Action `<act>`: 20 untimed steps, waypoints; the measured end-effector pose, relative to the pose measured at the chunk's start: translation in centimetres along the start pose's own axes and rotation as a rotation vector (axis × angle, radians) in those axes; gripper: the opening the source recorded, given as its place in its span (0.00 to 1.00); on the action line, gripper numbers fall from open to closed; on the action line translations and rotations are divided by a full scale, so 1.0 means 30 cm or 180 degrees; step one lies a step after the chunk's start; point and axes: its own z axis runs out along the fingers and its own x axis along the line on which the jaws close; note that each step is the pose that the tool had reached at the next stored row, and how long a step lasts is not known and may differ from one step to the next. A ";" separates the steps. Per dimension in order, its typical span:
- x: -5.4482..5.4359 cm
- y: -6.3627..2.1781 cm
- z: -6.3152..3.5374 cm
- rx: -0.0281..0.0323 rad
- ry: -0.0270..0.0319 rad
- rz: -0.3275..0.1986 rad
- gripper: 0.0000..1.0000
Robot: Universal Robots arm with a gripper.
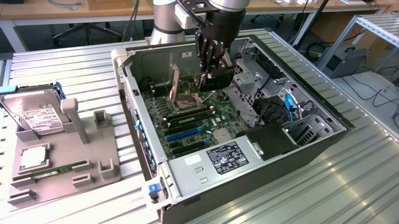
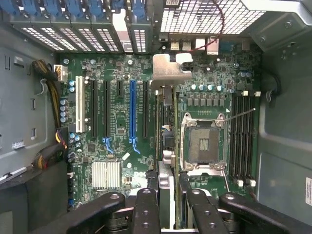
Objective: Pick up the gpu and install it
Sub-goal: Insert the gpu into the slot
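The gpu (image 1: 220, 80) stands on its edge over the motherboard (image 1: 187, 116), inside the open computer case (image 1: 315, 140), just beside the processor socket (image 2: 204, 144). The gripper (image 1: 212, 65) grasps it from above, with the fingers (image 2: 147, 209) pressed on both flat sides. Well apart on the table, a grey holder (image 1: 62, 175) carries a hard drive (image 1: 34, 114).

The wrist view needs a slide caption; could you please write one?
The gripper holds the gpu edge-on over the motherboard.

gpu (image 2: 165, 112): black, silver bracket (image 2: 170, 68) | motherboard (image 2: 117, 126): green | slot (image 2: 132, 109): blue | hard drive (image 1: 31, 109): silver, white label (image 1: 39, 119)
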 end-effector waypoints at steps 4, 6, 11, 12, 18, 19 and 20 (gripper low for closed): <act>0.000 0.000 0.000 -0.0001 0.0001 -0.0036 0.27; 0.000 0.000 0.000 -0.0002 0.0001 -0.0059 0.27; 0.000 0.000 0.001 -0.0003 0.0002 -0.0102 0.27; 0.000 0.000 0.001 -0.0003 0.0002 -0.0109 0.27; 0.000 0.000 0.001 -0.0004 0.0003 -0.0160 0.27; 0.000 0.000 0.001 -0.0004 0.0003 -0.0169 0.27; 0.000 0.000 0.001 -0.0005 0.0003 -0.0178 0.27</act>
